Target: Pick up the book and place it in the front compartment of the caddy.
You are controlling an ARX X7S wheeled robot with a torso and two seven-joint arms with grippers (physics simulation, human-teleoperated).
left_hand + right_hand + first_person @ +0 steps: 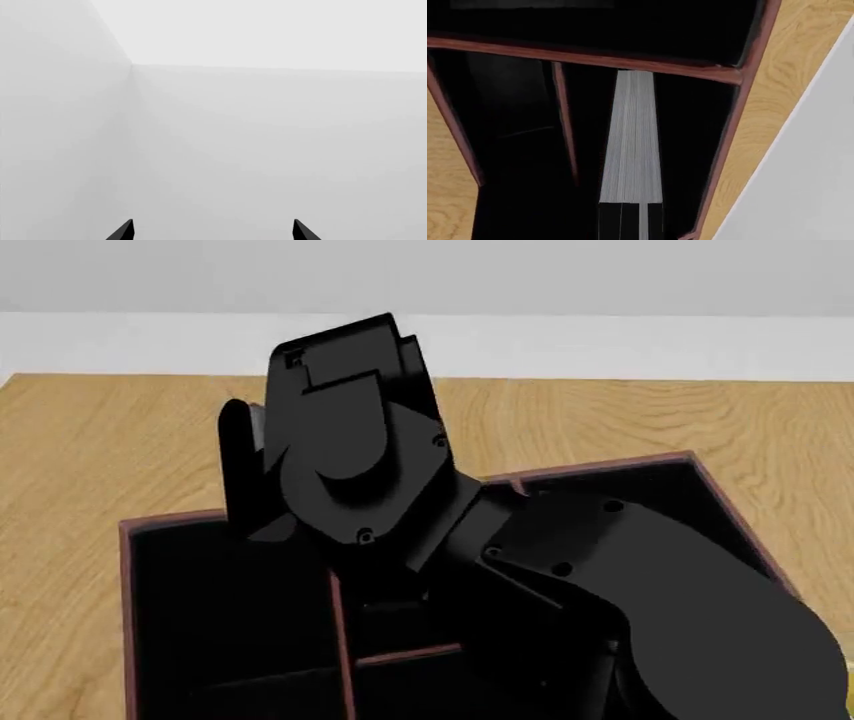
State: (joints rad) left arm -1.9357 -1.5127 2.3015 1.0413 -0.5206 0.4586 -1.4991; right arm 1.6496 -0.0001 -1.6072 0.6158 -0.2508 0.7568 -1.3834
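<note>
Pale grey walls met in a corner behind a wooden table [120, 450] whose light grain ran under the caddy [123, 570], a red-brown box with a black interior split by thin dividers. From the head camera, the right arm [641, 590] reached in from the lower right and bent over the caddy, its black wrist housing covering most of the middle of the box; beside that housing a dark upright slab stood above the caddy's far wall, though whether it was the book or part of the arm could not be told from there. The right wrist camera looked down into the caddy, where the book [632, 135] showed as a narrow strip of pale grey-white page edge running lengthwise above a black cell between a thin divider and the outer wall. The right gripper [630, 220] was a dark shape at the near end of that page edge, and its jaws appeared pressed on the book's covers. The left gripper [213, 231] pointed at the bare wall corner, its two black fingertips [123, 231] spread well apart with nothing between them.
</note>
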